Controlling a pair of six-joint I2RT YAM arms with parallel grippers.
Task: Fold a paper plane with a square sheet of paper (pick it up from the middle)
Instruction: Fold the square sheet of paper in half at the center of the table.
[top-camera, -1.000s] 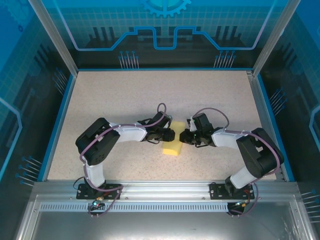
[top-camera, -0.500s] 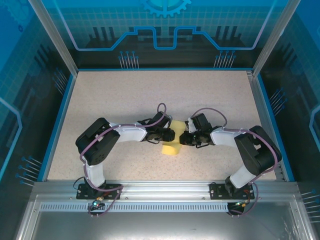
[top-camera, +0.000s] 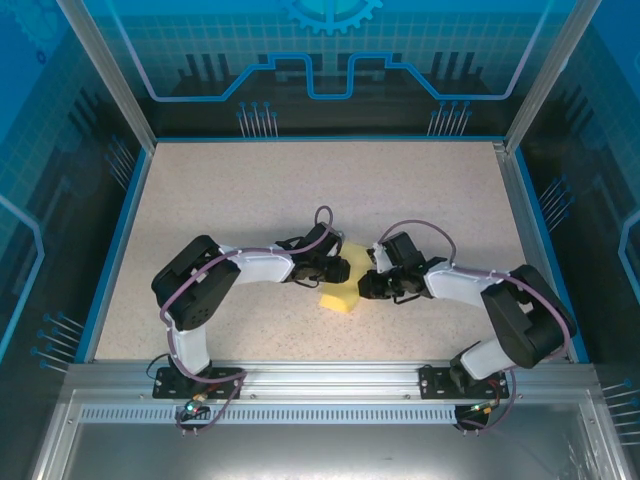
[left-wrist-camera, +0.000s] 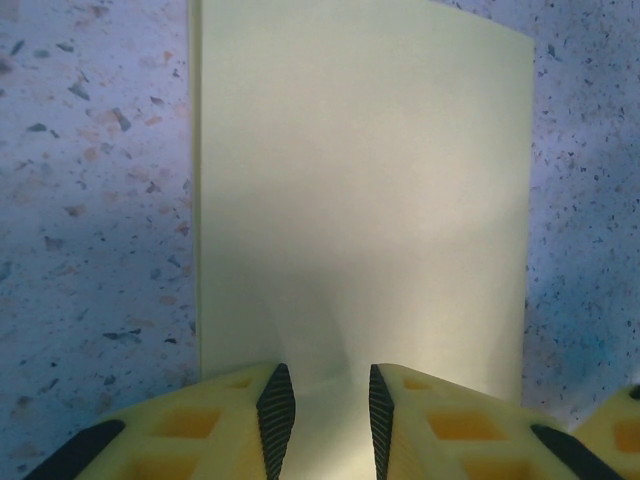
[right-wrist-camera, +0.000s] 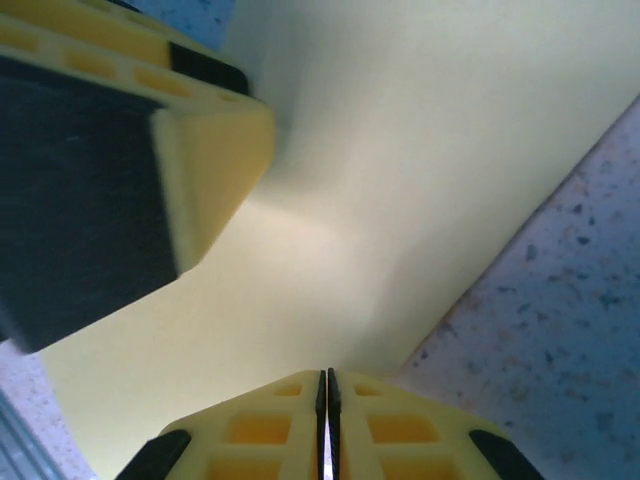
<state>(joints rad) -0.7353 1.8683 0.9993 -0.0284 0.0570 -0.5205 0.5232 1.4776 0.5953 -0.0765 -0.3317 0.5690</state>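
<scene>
The square sheet of paper, plain yellow, lies mid-table between my two grippers. In the left wrist view the sheet of paper stretches flat away from the fingertips, and my left gripper rests over its near edge, open, with a narrow gap in which I see only paper. My left gripper points right at the sheet. My right gripper points left, shut on the sheet's edge; in its own view the gripper has its pads together on the paper, which curves up. The left finger looms at the upper left.
The speckled beige table has a blue rim and glass walls on three sides. An aluminium rail with both arm bases runs along the near edge.
My right gripper has shifted a little toward the near edge, with its elbow swinging right. The sheet's near part has moved slightly with it. The left arm has stayed put.
</scene>
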